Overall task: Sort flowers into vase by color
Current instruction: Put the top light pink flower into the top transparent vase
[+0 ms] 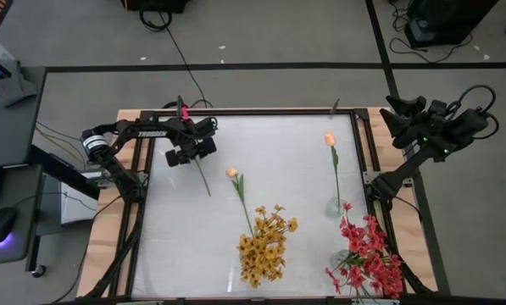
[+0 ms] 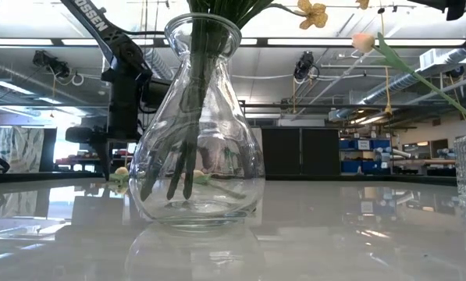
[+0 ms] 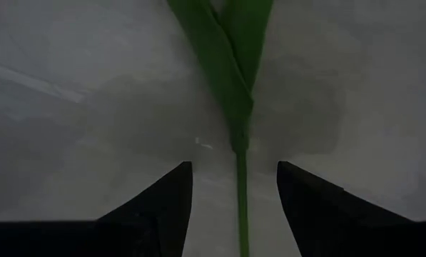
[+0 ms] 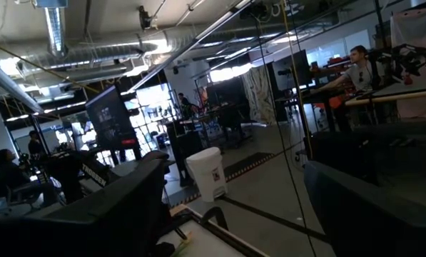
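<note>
Left claw (image 1: pixel 191 155) low over the far-left part of the surface (image 1: pixel 278 144), fingers (image 3: pixel 155 214) spread, straddling a loose green stem (image 3: pixel 241 207) without gripping it. Right claw (image 4: pixel 234 207) wide open and empty, parked off the far-right corner. Yellow flowers (image 1: pixel 265 246) in a clear vase (image 2: pixel 195 140); red flowers (image 1: pixel 367 258) near-right; two peach buds (image 1: pixel 232 173) on slim stems, one standing in a glass, one lying on the table.

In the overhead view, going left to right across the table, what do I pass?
Left gripper over a green stem → peach bud stem → yellow flowers → second peach bud stem → red flowers → right gripper, parked off the table's edge.
</note>
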